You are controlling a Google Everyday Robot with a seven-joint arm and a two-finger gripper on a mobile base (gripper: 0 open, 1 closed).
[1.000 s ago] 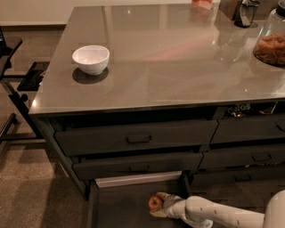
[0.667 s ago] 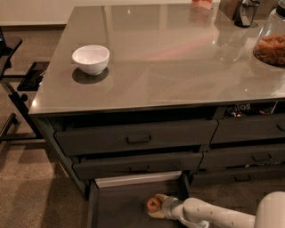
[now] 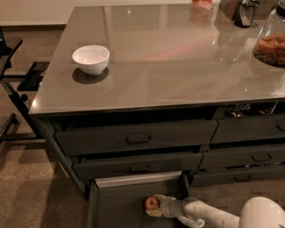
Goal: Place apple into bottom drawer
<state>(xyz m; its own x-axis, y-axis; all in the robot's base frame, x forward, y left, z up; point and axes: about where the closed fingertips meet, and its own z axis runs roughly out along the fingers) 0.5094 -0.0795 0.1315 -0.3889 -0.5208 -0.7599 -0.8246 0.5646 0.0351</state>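
Observation:
The bottom drawer of the wide left stack is pulled open below the two handled drawers, with a dark flat floor and a pale strip at its back. The small red apple sits inside it, toward the right side. My gripper reaches in from the lower right on a white arm, and its pale fingers are around the apple, low over the drawer floor.
A white bowl stands on the grey countertop at the left. A glass jar of snacks and a dark object stand at the right back. The right drawer stack is beside my arm. A dark chair frame stands left.
My arm has shifted slightly left inside the drawer with the apple. The apple stays low in the drawer between the fingers.

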